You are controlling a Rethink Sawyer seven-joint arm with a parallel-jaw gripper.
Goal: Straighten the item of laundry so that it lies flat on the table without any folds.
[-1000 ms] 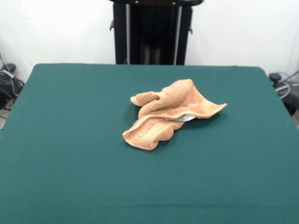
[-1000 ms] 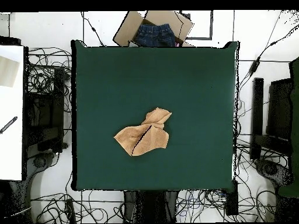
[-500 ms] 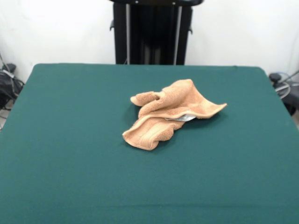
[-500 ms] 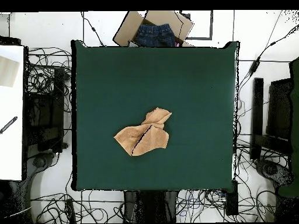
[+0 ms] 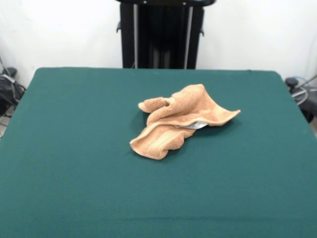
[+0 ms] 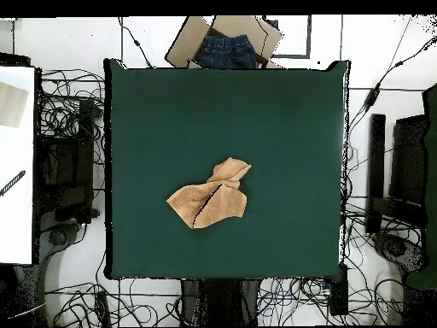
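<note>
- A small tan terry-cloth towel [image 5: 179, 120] lies crumpled near the middle of a large rectangular table topped with dark green felt-like cloth [image 5: 74, 163], well apart from every edge.
- In the front view the towel is bunched into several folds: one rolled lobe points toward the table's left edge, one flat corner reaches toward the right edge, and a banded hem curls at the near side. A small white tag [image 5: 197, 126] peeks from under a fold.
- Seen from overhead, the towel [image 6: 211, 201] forms a rough, uneven clump with a dark crease through it.
- The end effector appears in neither view, so its state cannot be told.
- Judging by this, straightening has not begun; the towel is untouched and still crumpled.
- The next move likely calls for the arm to come down over an exposed corner, perhaps the flat one, grip it and draw it outward.
</note>
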